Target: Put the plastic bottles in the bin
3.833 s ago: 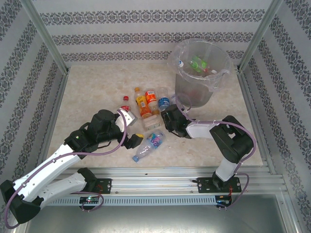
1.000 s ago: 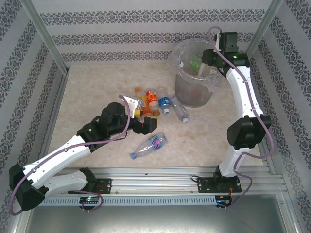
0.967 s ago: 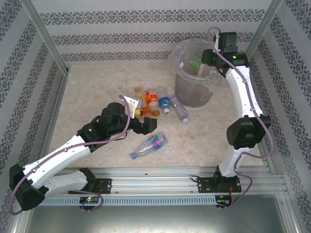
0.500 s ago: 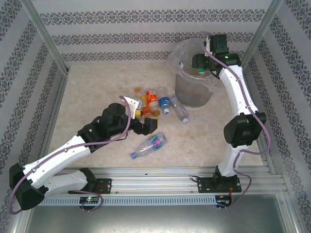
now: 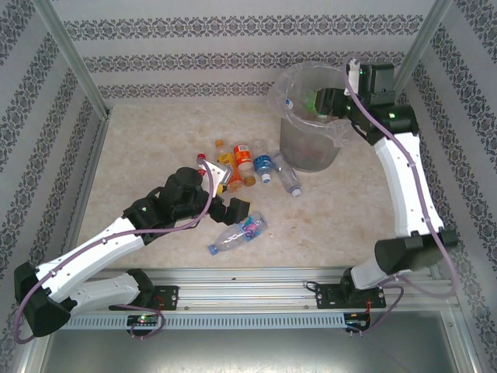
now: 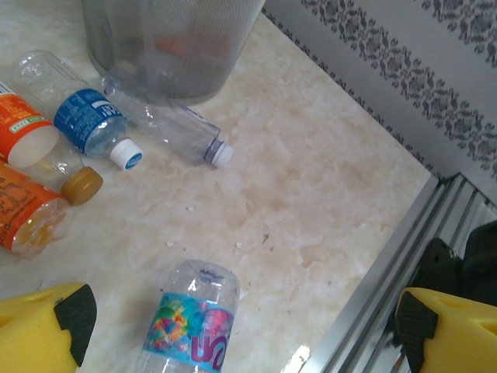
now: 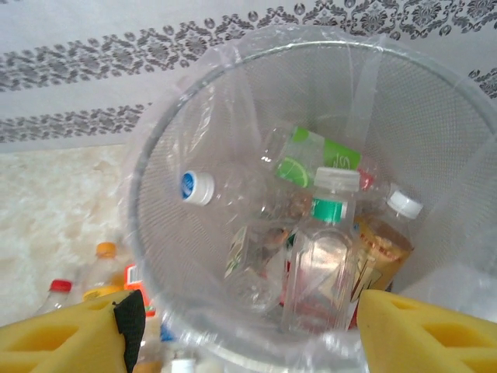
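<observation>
Leaving the cluster [image 5: 242, 155], my left fingers [image 6: 35, 330] spread over fallen bottle [image 6: 190, 326] for next grab | right fingers [image 7: 62, 334] spread, empty, above bin [image 7: 435, 132].

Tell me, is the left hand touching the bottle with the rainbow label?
Apart. In the left wrist view, bare table shows between the rainbow-label bottle and both yellow fingers of the open left hand.

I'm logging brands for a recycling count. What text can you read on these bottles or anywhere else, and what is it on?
No text can be read for sure.
On the multicoloured-label bottle: large purple letter shapes, cut off by the frame edge, not legible.
On the blue-label bottle: white print, too small to read.
On the orange-label bottle: blurred.
On the green-label bottle inside the bin: blurred.
</observation>
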